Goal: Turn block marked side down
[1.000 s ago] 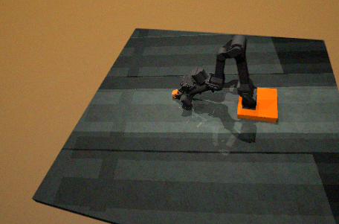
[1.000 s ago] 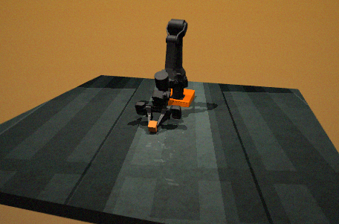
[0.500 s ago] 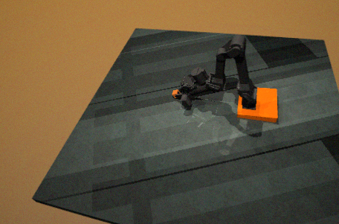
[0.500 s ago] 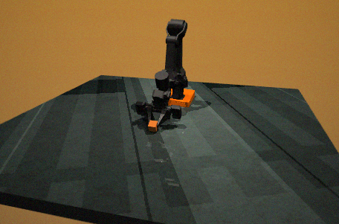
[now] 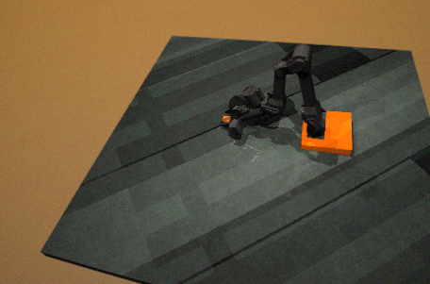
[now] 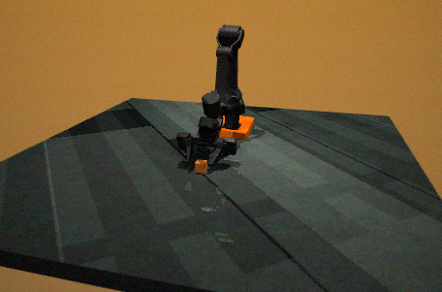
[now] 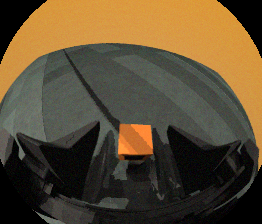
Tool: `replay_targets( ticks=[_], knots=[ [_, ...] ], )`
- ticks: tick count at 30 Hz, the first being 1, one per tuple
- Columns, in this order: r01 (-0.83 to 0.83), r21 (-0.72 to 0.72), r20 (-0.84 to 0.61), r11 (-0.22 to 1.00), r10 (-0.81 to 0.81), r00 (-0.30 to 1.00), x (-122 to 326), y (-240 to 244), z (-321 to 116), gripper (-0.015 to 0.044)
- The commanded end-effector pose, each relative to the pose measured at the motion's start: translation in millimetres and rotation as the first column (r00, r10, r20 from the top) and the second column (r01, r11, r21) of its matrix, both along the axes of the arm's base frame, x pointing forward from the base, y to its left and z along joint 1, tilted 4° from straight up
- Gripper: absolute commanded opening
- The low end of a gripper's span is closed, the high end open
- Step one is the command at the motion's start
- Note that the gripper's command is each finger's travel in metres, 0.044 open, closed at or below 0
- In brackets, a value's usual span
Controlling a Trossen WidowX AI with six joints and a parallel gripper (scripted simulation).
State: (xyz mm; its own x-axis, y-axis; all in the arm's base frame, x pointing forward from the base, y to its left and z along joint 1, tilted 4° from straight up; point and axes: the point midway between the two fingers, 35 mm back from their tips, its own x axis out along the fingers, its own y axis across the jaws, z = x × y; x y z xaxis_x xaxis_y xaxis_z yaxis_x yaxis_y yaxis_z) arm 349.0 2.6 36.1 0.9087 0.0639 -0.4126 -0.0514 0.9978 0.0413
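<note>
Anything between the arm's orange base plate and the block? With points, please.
Yes: in the top view, the arm's lower parts and the open jaws lie across the stretch between the base plate (image 5: pixel 340 129) (image 6: pixel 246 125) and the block (image 5: pixel 226 119) (image 6: pixel 201 167) (image 7: pixel 135 140).

Dark strip (image 7: pixel 134 157) below block (image 5: pixel 226 119) (image 6: pixel 201 166) (image 7: pixel 135 140) too small to tell; table (image 5: pixel 156 203) (image 6: pixel 145 247) (image 7: pixel 91 85) cropped.

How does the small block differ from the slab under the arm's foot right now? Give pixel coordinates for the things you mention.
The block (image 5: pixel 226 119) (image 6: pixel 201 167) (image 7: pixel 135 139) is small and boxy; the slab (image 5: pixel 340 129) (image 6: pixel 246 126) is far broader and flat. The block sits at the open gripper (image 5: pixel 228 124) (image 6: pixel 202 165) (image 7: pixel 135 127), with a gap to either finger in the wrist view, whereas the slab bears the arm's foot (image 5: pixel 315 128) (image 6: pixel 233 121). Both are orange.
</note>
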Motion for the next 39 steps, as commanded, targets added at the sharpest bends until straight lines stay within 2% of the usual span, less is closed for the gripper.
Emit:
replay_targets(
  ticks=[1, 33, 39],
  knots=[
    [-0.002, 0.008, -0.001, 1.000, 0.002, 1.000, -0.2, 0.7, -0.3, 0.0440],
    [-0.002, 0.008, -0.001, 1.000, 0.002, 1.000, -0.2, 0.7, -0.3, 0.0440],
    [0.002, 0.003, -0.150, 1.000, -0.002, 0.989, 10.7, -2.3, 5.4, 0.0440]
  ],
)
